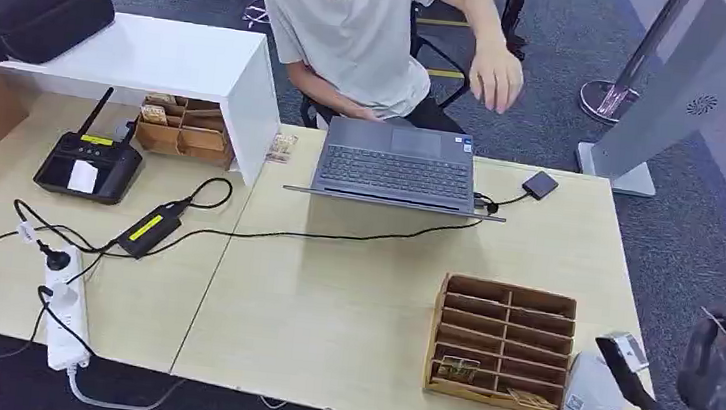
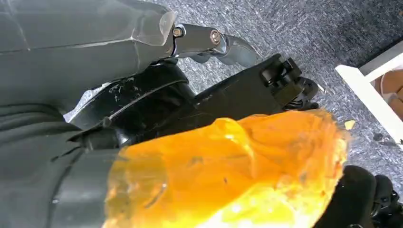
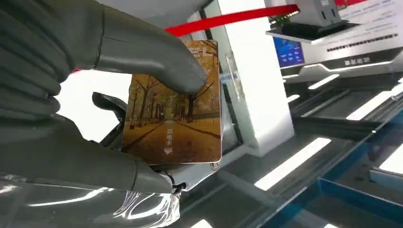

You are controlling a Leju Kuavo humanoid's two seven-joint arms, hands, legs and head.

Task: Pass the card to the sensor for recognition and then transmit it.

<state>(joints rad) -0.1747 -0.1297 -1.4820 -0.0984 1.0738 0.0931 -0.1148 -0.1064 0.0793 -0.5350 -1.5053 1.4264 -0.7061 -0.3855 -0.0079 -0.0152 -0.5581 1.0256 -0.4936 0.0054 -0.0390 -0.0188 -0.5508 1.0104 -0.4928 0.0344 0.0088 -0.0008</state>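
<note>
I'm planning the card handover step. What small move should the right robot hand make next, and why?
Probably move the right robot hand over the table toward the seated person's outstretched hand: it already grips the card, raised off the table.

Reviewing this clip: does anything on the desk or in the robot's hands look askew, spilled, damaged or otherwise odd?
Nothing looks spilled or damaged. The right hand holds the card up with a finger across its printed face. The only untidiness is cable clutter around the power strip on the desk, and the laptop sits slightly skewed.
</note>
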